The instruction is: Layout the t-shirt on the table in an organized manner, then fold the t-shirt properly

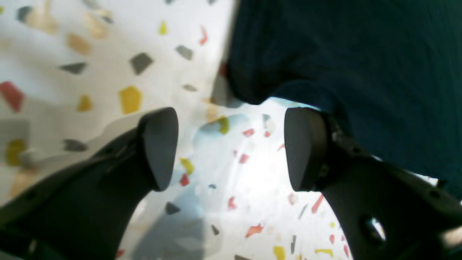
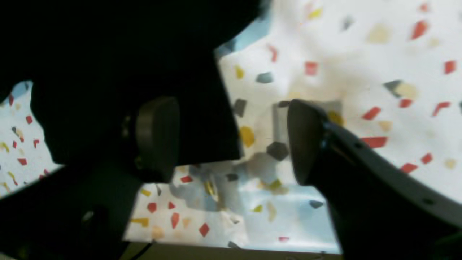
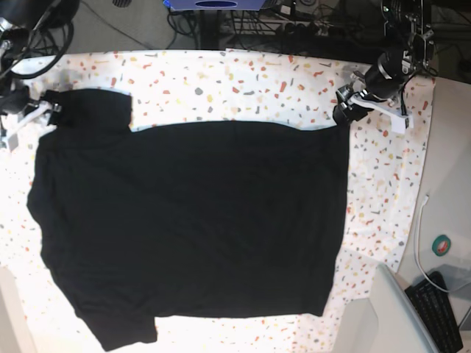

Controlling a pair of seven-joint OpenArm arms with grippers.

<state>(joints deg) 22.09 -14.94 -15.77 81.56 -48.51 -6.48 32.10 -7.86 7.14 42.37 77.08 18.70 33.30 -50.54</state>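
Note:
The black t-shirt (image 3: 191, 220) lies spread flat on the speckled table (image 3: 243, 81), plain side up, with sleeves at the view's left. My left gripper (image 3: 344, 112) sits at the shirt's far right corner. In the left wrist view it (image 1: 231, 148) stands open over bare table (image 1: 108, 54), the shirt's edge (image 1: 361, 54) just beyond its right finger (image 1: 303, 148). My right gripper (image 3: 53, 110) is at the far left sleeve. In the right wrist view it (image 2: 232, 139) is open, and black cloth (image 2: 108, 54) reaches partway into the gap without being pinched.
The table's right edge runs close to my left arm. Past it lie a white cable (image 3: 421, 235), a round green-and-red object (image 3: 441, 245), a keyboard (image 3: 444, 309) and a grey slab (image 3: 390, 316). Cables and stands crowd the floor beyond the far edge.

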